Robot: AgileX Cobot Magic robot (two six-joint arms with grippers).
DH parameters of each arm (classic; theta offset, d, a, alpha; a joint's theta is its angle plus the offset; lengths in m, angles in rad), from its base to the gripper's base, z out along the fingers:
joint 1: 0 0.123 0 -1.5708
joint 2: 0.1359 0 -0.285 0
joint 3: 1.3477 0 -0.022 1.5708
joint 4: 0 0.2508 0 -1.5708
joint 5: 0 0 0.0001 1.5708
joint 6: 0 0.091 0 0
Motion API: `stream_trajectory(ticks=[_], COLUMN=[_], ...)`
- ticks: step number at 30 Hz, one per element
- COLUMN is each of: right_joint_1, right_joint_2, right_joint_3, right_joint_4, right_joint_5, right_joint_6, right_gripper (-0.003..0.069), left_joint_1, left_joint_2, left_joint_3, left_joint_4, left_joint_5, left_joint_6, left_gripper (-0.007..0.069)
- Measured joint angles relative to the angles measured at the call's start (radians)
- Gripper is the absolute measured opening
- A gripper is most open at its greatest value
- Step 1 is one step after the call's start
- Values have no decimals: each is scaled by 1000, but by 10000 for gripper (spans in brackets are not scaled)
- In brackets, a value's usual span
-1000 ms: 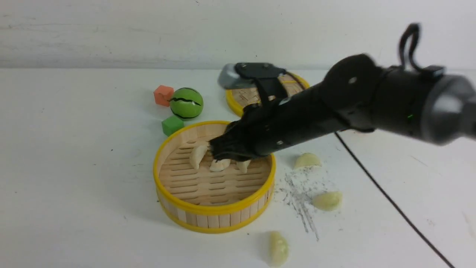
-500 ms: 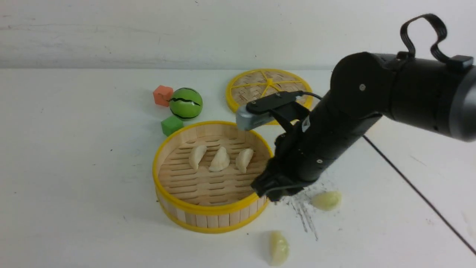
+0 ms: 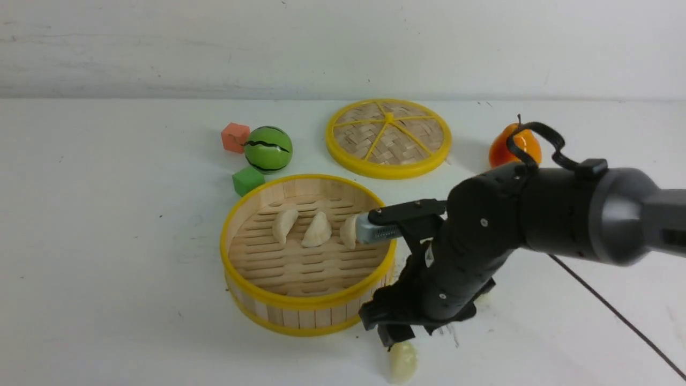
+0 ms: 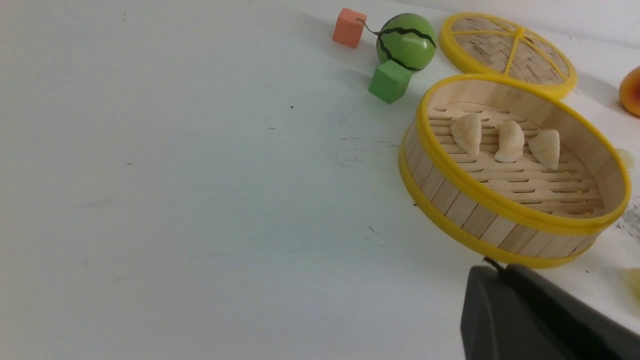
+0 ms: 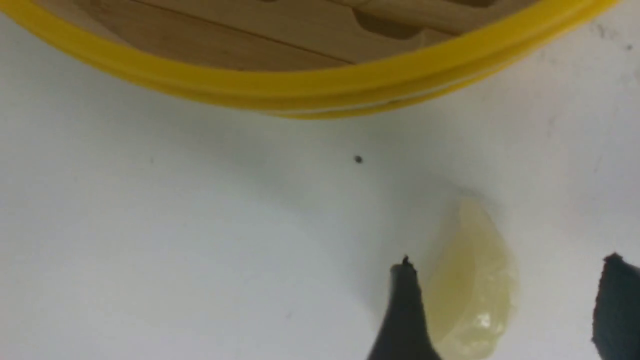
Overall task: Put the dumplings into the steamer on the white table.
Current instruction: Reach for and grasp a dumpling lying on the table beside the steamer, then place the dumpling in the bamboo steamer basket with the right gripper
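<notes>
The left gripper (image 4: 525,315) shows only as a dark body in its own wrist view; its jaws are pressed together. On the white table (image 3: 107,241), an orange cube (image 3: 235,137), a green cube (image 3: 248,180) and a watermelon ball (image 3: 268,149) stand at 11 o'clock from the steamer (image 3: 300,301). Three cream dumplings (image 3: 318,230) lie in one row inside it, in its 12 o'clock half. The lid (image 3: 388,138) lies flat at 1 o'clock. At 5 o'clock from the steamer, the right gripper (image 5: 507,265) reaches down with jaws spread, and one yellow-green dumpling (image 5: 470,290) lies on the table between its fingertips. An orange fruit (image 3: 501,153) stands at 2 o'clock.
</notes>
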Motion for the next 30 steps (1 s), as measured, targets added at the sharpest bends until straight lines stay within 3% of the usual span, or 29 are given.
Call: stream_trajectory(ticks=[3,7,8,19,24,30], right_joint_1=[0,3,3,3,22,64], right_joint_2=[44,62,62,-92,-48,225], right_joint_3=[0,-1,-2,-159,-330,-562], right_joint_4=[-20,-7,-7,25,60,106], right_joint_5=[8,9,12,205,110,0], right_joint_6=[34,43,43,-34,-62,-19], right_gripper=[433,288,279,282,282,282], left_joint_1=[0,0,0,0,0,0], left_joint_2=[0,0,0,0,0,-1], left_joint_3=[0,0,0,3,3,3], left_joint_4=[0,0,0,0,0,0], left_joint_5=[0,0,0,0,0,0], left_joint_6=[0,0,0,0,0,0], left_gripper=[-3,-1,-1,6,10,17])
